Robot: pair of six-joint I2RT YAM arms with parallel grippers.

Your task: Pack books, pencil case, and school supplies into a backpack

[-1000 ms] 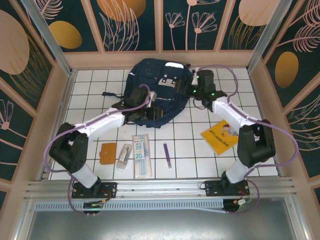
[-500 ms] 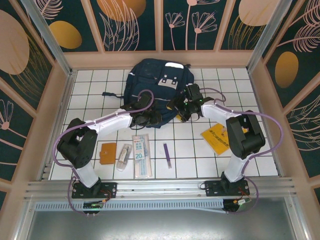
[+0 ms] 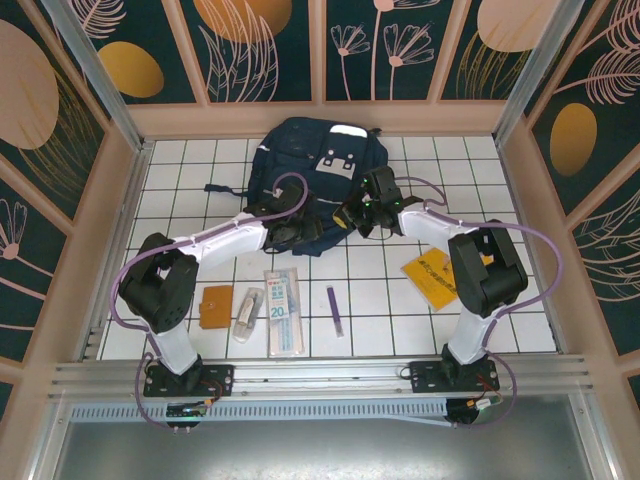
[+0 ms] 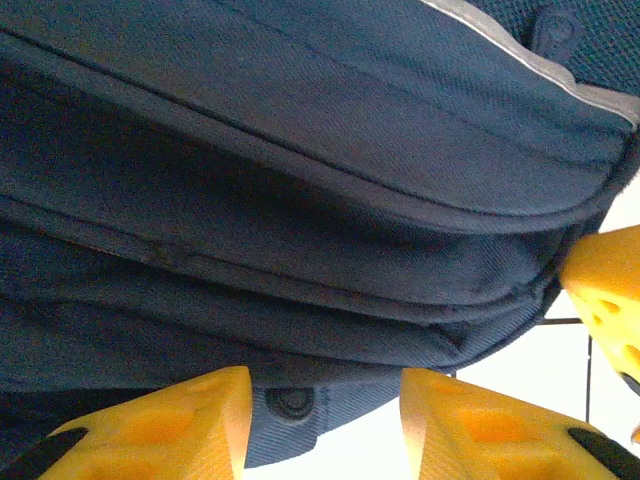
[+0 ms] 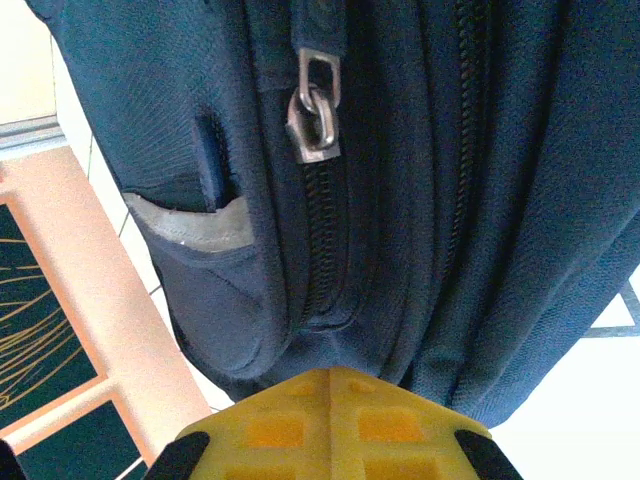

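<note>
We see a navy backpack [image 3: 318, 165] lying at the far middle of the tiled worktop [image 3: 390, 312]. The left fingers [image 4: 160, 430] stand partly apart, with a tab of its hem between them. The right fingers [image 5: 290, 430] are pressed together at its zipped edge. A yellow booklet [image 3: 440, 270], pen [image 3: 334, 310] and long clear pack [image 3: 284, 312] lie nearer.

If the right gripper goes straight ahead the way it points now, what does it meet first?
Most likely the backpack, at its zipper just ahead of the shut right gripper.
</note>
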